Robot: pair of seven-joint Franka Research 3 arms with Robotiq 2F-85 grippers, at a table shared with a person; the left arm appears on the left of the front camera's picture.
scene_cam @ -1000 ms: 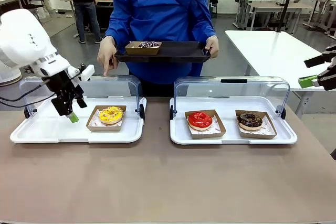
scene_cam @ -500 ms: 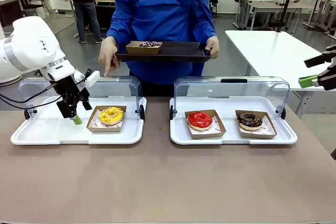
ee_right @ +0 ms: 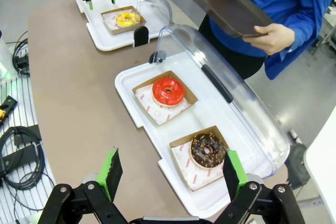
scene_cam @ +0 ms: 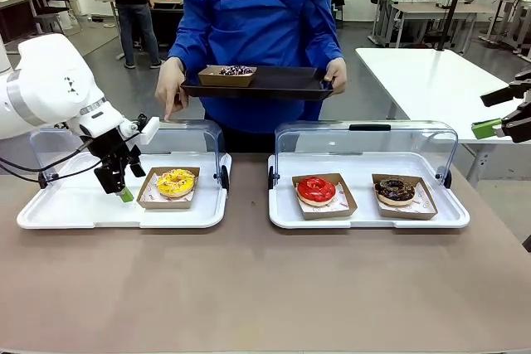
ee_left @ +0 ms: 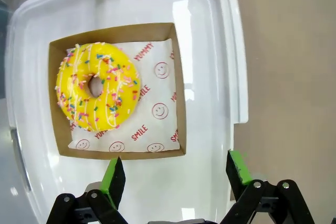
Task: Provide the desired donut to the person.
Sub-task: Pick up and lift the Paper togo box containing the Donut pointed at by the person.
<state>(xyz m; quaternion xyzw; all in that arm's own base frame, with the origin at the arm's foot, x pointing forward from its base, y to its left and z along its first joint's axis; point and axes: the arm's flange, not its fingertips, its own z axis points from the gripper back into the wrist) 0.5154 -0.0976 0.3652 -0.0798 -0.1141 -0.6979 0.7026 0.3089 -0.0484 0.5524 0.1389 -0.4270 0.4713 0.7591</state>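
Observation:
The person [scene_cam: 249, 14] in a blue shirt holds a black tray [scene_cam: 282, 84] with one hand and points a finger [scene_cam: 169, 109] down at the left box. A yellow sprinkled donut [scene_cam: 175, 181] lies there in a brown carton [ee_left: 173, 93]. My left gripper [scene_cam: 122, 191] hangs open just left of that carton, over the white tray [scene_cam: 75, 205]; in the left wrist view the left gripper [ee_left: 176, 174] faces the carton's edge, with the donut [ee_left: 97, 94] beyond. My right gripper [scene_cam: 496, 126] stays open at the far right, high above the table [ee_right: 171, 174].
The right white tray [scene_cam: 365, 217] holds a red donut [scene_cam: 316, 190] and a chocolate donut [scene_cam: 395, 191], both in cartons, under a raised clear lid [scene_cam: 365, 143]. A small carton with a sprinkled donut [scene_cam: 235, 71] sits on the person's black tray. Cables [ee_right: 18, 156] lie beside the table.
My left gripper has moved down and a little right, closer to the yellow donut's carton. The person's pointing hand and the right arm hold still.

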